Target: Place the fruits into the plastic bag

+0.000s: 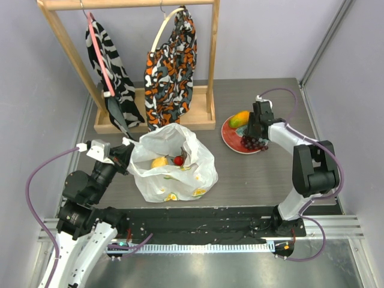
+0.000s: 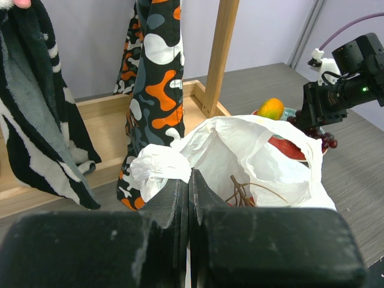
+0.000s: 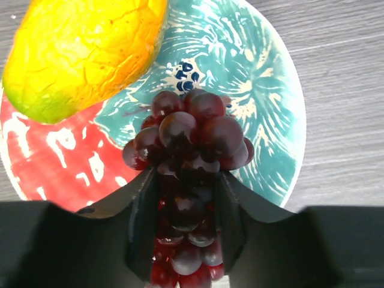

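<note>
One lemon lies in the plastic bag; left gripper pinches its left rim; right gripper is closing around the grape bunch on the far-right plate.

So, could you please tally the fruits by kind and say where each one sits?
lemon: 1, in the bag
berry cluster: 1, in the bag
grape bunch: 1, on the plate
mango: 1, on the plate
total: 4

The left gripper pinches the bag, jaws tight together; the right arm stretches forward, right gripper closing around the grapes.
</note>
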